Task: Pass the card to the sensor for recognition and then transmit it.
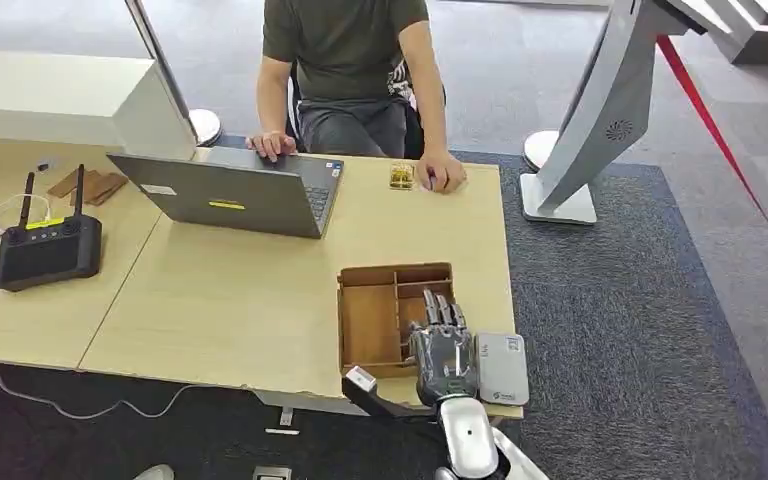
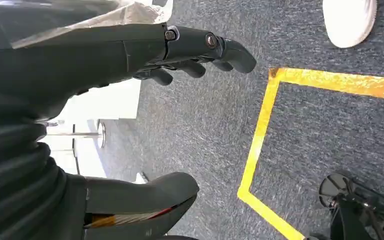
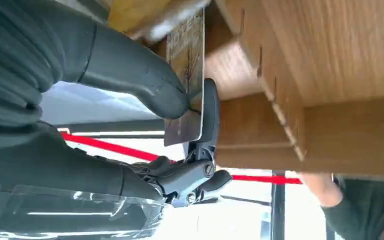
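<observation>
Over the wooden tray [image 1: 370, 325] | right hand [image 1: 444, 350] pinches card [image 3: 185, 75] thumb-to-finger | card thin, stiff, slick: grip faces | left hand [image 2: 145, 50] empty, fingers loosely curled.

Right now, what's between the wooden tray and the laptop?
Head view: bare tabletop between the wooden tray and the laptop. Nothing lies on that stretch.

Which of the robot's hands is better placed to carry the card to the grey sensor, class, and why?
The right hand. It already pinches the card between thumb and a finger, over the wooden tray, with the sensor just beside it. The left hand hangs over the carpet, holding nothing.
</observation>
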Available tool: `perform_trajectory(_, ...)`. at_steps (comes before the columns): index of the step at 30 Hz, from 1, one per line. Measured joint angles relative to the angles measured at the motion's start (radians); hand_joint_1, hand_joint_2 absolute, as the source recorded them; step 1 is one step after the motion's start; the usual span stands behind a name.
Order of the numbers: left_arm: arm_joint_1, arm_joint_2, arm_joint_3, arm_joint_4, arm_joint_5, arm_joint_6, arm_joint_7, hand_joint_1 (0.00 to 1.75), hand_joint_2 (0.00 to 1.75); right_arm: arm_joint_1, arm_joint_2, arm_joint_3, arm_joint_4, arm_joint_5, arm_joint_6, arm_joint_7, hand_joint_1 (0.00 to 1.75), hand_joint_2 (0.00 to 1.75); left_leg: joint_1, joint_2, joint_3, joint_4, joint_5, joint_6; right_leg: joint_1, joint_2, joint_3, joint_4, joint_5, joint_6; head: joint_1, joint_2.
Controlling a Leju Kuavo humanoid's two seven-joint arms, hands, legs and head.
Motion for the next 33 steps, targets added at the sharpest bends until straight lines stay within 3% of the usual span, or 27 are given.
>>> perform_trajectory(19,0.0,0.0,-0.004,0.0,-0.021,-0.013,-0.003,0.0,1.75,0.002,-0.04,-0.021,-0.229,0.018,-0.019,0.002,1.75,1.75,0.0,0.0,-0.001,0.0,0.0,0.0,0.0,0.0,0.0,0.0,0.0,0.0,0.0,0.0)
perform_trajectory(22,-0.002,0.0,-0.011,0.0,-0.037,-0.019,-0.001,0.0,1.75,-0.032,-0.033,-0.019,-0.236,-0.073,-0.01,-0.03,1.75,1.75,0.0,0.0,0.0,0.0,0.0,0.0,0.0,0.0,0.0,0.0,0.0,0.0,0.0,0.0)
perform_trajectory(28,-0.008,-0.002,-0.032,0.0,-0.063,-0.021,0.017,0.0,1.75,-0.1,-0.015,-0.013,-0.231,-0.116,0.018,-0.036,1.75,1.75,0.0,0.0,-0.001,0.0,0.001,-0.001,0.0,0.0,0.0,0.0,0.0,0.0,0.0,0.0)
perform_trajectory(33,-0.044,-0.007,-0.064,0.0,-0.119,-0.037,0.073,0.0,1.75,-0.209,0.0,0.007,-0.199,-0.164,0.062,0.008,1.75,1.75,0.0,0.0,-0.001,0.0,0.001,-0.001,0.0,0.0,0.0,0.001,0.0,0.0,0.0,0.0)
